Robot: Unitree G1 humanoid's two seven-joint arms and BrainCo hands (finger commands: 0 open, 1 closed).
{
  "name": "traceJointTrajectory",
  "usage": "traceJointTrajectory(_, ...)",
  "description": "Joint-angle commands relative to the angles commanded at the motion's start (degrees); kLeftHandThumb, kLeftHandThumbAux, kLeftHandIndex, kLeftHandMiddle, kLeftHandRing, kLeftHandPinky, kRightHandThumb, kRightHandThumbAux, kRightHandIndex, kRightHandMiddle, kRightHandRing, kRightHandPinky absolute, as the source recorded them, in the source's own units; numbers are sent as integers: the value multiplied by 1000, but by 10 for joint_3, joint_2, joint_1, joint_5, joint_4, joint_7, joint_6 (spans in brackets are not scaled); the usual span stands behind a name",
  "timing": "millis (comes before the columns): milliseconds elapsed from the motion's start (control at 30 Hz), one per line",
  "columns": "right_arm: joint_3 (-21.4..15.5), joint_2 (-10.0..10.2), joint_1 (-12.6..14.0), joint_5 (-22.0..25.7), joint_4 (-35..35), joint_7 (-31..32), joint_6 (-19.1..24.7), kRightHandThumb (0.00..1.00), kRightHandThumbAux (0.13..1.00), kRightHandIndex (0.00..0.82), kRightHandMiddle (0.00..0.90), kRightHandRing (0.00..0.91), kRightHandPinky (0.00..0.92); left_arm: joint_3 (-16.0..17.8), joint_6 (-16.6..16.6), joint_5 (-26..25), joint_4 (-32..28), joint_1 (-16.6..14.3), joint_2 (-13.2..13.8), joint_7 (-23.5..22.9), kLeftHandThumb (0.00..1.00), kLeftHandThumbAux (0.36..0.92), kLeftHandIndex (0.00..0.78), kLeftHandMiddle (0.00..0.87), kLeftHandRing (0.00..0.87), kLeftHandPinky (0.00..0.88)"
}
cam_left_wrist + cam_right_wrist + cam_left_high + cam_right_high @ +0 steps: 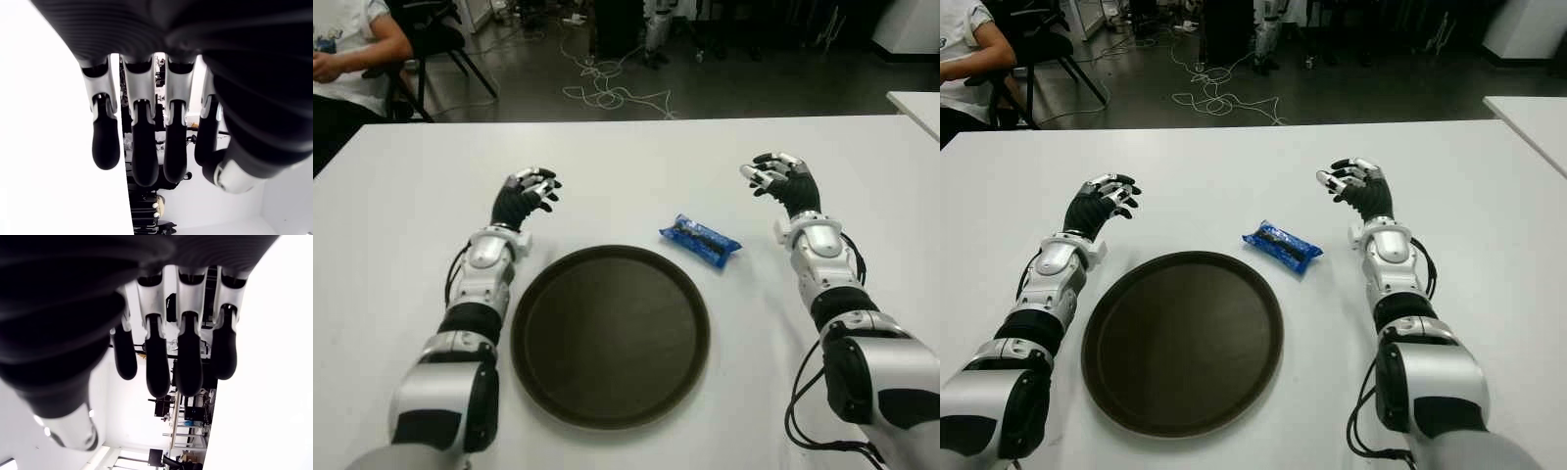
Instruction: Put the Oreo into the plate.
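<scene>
A blue Oreo packet lies flat on the white table, just beyond the right rim of the round dark plate. My right hand hovers to the right of the packet and a little farther back, fingers relaxed and holding nothing. My left hand is out beyond the plate's left edge, fingers loosely spread and empty. Both wrist views show only each hand's own fingers with nothing between them.
A seated person is at the far left corner past the table. Cables and chairs are on the floor behind. A second white table's corner shows at the right.
</scene>
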Motion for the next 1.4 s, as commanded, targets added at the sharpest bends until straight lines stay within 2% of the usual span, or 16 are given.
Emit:
traceJointTrajectory(133,1,-2,-1,-2,-2,-2,-7,51,791,392,460,493,499,1,-3,-2,-3,1,-2,0,835,672,419,467,525,592)
traceJointTrajectory(200,1,-2,0,-2,-5,-3,-11,31,795,381,445,482,485,1,-3,-2,-4,2,-2,1,835,672,419,467,526,592)
traceJointTrajectory(367,9,-6,5,-13,-17,-12,-37,5,772,282,354,395,412,-1,-3,1,-5,3,-1,5,835,671,419,467,522,582)
traceJointTrajectory(433,27,-8,12,-37,-33,-33,-72,2,751,235,294,322,327,-1,-3,2,-6,3,0,7,835,672,419,467,522,586)
traceJointTrajectory(467,42,-7,19,-60,-48,-55,-97,1,746,228,282,307,307,-2,-2,3,-6,3,0,7,835,672,419,467,522,589)
traceJointTrajectory(533,67,-4,31,-99,-73,-93,-130,0,737,190,220,219,182,-2,-1,3,-6,3,0,6,835,672,419,468,527,598)
traceJointTrajectory(600,92,-7,45,-141,-97,-129,-152,0,732,152,171,161,122,-2,0,2,-6,3,0,6,835,672,419,468,529,599)
traceJointTrajectory(667,109,-11,55,-169,-112,-153,-163,0,724,98,112,103,86,-1,0,1,-6,3,0,5,835,672,419,467,529,594)
traceJointTrajectory(767,142,-31,75,-227,-135,-192,-175,0,708,39,45,42,54,-1,1,1,-5,3,0,5,835,672,419,467,527,587)
traceJointTrajectory(867,197,-46,88,-315,-157,-244,-165,0,665,12,14,13,19,-1,1,-1,-4,2,0,0,836,672,419,467,526,591)
traceJointTrajectory(1000,248,-55,90,-387,-176,-278,-143,0,641,2,2,2,4,0,-1,-1,-6,4,-1,0,836,672,419,466,519,590)
traceJointTrajectory(1200,277,-70,95,-418,-202,-279,-130,0,657,0,0,0,0,-2,-6,2,-7,5,0,4,835,672,419,466,508,562)
traceJointTrajectory(1400,303,-84,98,-433,-224,-253,-119,0,692,0,0,0,0,-4,-4,4,-6,3,1,4,835,673,419,466,508,566)
